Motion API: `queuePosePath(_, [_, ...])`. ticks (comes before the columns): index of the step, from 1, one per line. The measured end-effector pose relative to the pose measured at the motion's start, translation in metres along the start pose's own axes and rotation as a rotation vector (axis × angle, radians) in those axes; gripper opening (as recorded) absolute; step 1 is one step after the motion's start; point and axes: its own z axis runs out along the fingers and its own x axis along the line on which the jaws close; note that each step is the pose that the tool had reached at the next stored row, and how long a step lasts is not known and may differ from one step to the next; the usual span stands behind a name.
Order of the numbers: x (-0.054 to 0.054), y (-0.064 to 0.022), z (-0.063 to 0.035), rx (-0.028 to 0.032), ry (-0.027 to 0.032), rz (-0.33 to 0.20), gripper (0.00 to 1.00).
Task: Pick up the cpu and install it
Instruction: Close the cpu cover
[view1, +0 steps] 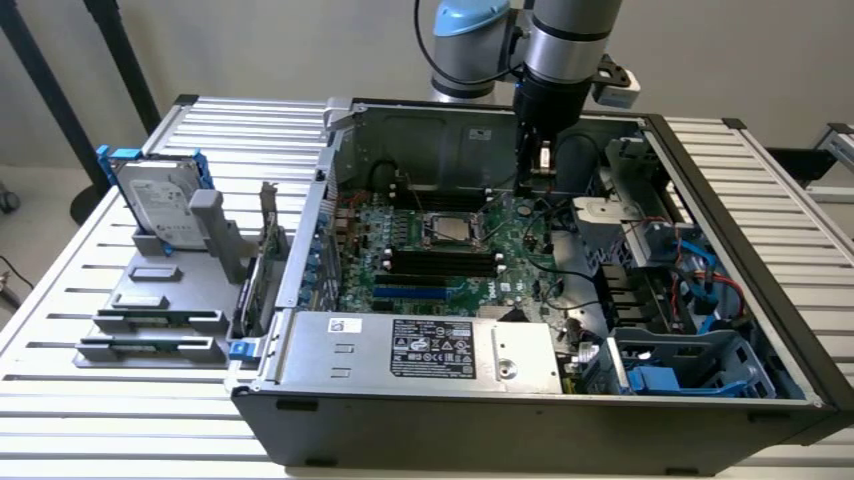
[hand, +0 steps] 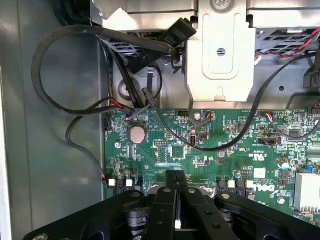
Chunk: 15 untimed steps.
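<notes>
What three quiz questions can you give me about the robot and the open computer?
1. True or false: the tool is down inside the open computer case.
2. Where does the hard drive stand? A. outside the case, at the exterior view's left. B. inside the case. C. in the tool.
3. Fill in: the tool's fingers are ____ (open or shut).
Key: 1 true; 2 A; 3 shut.

Gripper (view1: 542, 180) hangs inside the open computer case (view1: 534, 430) — above the green motherboard (view1: 501, 225), near the socket (view1: 451, 228)
</notes>
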Motion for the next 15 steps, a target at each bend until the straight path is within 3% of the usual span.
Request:
queuePosePath(4, [0.000, 0.0018, 0.0015, 0.0000, -0.0001, 0.000, 0.11])
queuePosePath(11, [-0.002, 0.0021, 0.0142, -0.0001, 0.0002, 0.000, 0.11])
queuePosePath(15, [-0.004, 0.0011, 0.0187, 0.0020, 0.0046, -0.004, 0.11])
